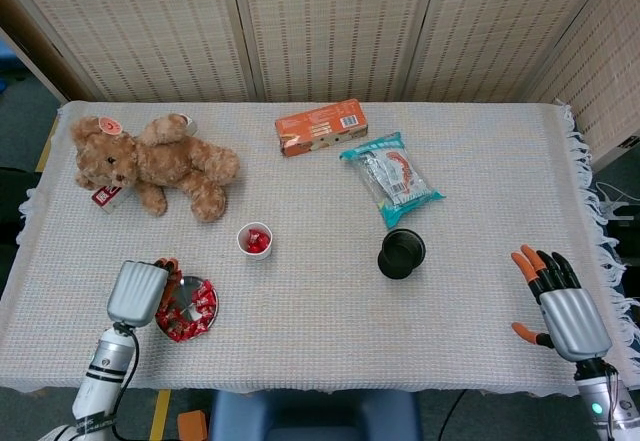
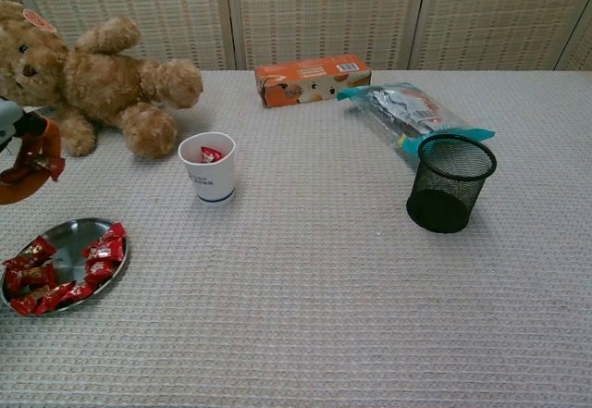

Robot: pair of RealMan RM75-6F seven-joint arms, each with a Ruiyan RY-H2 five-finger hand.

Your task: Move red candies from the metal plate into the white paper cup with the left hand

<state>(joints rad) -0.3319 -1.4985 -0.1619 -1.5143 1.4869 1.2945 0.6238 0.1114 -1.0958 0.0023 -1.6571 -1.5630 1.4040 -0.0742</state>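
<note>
Above the plate (image 2: 65,241), left hand (image 1: 139,292) pinching a candy (image 2: 43,163); right hand (image 1: 560,301) released, fingers (image 1: 540,266) spread; labels too small to read.

Cloth-covered table (image 1: 480,291) carries teddy bear (image 1: 160,166), metal plate (image 1: 175,289), white paper cup (image 1: 254,240).
</note>
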